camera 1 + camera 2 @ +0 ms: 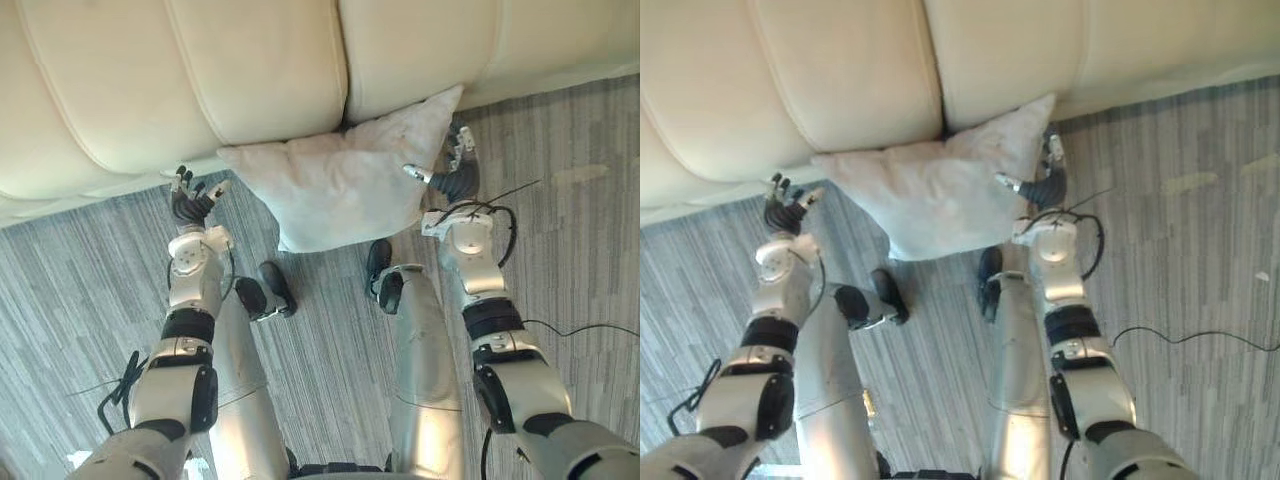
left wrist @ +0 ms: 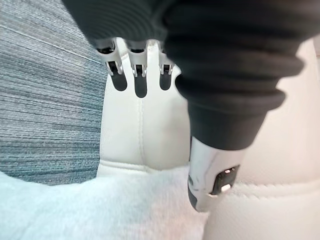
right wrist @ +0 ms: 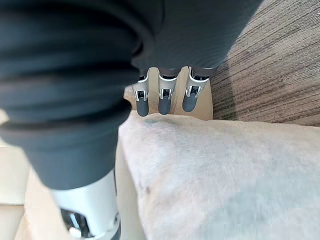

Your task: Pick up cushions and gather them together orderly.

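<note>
A pale, plush cushion lies on the carpet, leaning against the foot of a cream sofa. My left hand hovers just off its left corner with fingers spread and straight, holding nothing. In the left wrist view those fingers point at the sofa's base, with the cushion beside the thumb. My right hand is at the cushion's upper right corner. Its thumb reaches over the cushion's front face and its straight fingers pass behind the edge of the cushion.
The sofa's seat fronts run across the whole far side, with a seam between two sections just above the cushion. Grey striped carpet spreads to both sides of me and past the right hand.
</note>
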Motion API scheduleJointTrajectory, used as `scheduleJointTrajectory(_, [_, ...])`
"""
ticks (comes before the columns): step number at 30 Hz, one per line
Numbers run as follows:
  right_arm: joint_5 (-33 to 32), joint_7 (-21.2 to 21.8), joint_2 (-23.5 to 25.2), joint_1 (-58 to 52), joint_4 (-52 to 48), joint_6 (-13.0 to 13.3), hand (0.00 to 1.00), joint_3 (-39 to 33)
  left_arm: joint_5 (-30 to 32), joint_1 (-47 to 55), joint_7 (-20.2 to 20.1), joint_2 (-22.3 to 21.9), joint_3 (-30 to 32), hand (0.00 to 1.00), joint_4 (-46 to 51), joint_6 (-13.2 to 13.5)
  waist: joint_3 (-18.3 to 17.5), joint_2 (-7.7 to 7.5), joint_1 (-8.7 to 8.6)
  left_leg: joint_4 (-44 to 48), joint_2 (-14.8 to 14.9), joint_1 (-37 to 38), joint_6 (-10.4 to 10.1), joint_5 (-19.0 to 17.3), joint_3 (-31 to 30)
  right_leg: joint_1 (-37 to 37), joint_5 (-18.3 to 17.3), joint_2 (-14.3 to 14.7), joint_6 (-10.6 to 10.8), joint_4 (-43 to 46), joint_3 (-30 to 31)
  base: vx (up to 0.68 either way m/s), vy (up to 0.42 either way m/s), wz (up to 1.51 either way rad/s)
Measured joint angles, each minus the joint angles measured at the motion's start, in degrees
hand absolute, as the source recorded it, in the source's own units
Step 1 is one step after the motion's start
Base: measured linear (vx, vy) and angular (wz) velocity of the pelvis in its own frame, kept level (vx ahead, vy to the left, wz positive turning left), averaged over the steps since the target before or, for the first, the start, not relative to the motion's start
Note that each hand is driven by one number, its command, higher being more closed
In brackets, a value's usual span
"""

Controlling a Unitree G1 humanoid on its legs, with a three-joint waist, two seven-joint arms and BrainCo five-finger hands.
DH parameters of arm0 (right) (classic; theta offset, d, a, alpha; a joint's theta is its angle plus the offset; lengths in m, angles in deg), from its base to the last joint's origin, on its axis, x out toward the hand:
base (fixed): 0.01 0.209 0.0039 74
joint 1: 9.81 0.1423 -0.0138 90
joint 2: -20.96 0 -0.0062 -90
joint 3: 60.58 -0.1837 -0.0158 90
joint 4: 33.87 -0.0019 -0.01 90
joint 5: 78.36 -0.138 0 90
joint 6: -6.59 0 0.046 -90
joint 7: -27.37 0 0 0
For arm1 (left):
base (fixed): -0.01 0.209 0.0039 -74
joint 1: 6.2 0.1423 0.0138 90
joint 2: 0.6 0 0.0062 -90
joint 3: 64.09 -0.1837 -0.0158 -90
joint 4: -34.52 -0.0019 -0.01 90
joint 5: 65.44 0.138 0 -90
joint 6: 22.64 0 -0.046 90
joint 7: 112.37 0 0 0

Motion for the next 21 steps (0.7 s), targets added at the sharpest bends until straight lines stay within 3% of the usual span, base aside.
scheduleJointTrajectory(5, [0.08,-2.45,-0.45,0.31,0.00,0.00,0.00,-3.82,1.30,-0.29,0.05,-0.31,-3.69,0.00,0.00,0.05,0.00,0.00,-0.07,0.03,0.00,-1.47,-0.24,0.35,-1.26,-0.45,-0.15,0.00,-0.28,0.01,-1.06,-0.04,0.008,0.04])
scheduleJointTrajectory(12, [0.07,-2.43,-1.10,1.45,0.50,-0.02,0.00,-4.19,3.37,-4.56,0.04,-1.08,-9.43,0.00,0.00,0.05,-0.05,-0.05,-0.07,0.04,-0.10,-3.96,-0.13,0.84,-1.51,-2.67,0.03,-0.12,-0.54,-0.01,-1.31,-0.03,0.016,0.01])
scheduleJointTrajectory(21, [-0.23,-2.15,-1.06,10.70,7.80,-0.90,0.00,1.54,3.92,-9.91,1.67,-1.21,-15.12,0.00,0.15,-0.16,-0.12,-0.08,-0.02,-0.58,-1.18,-8.30,-0.72,2.36,-2.92,-6.23,0.14,-1.15,-0.97,0.70,-2.33,-0.03,0.007,0.10])
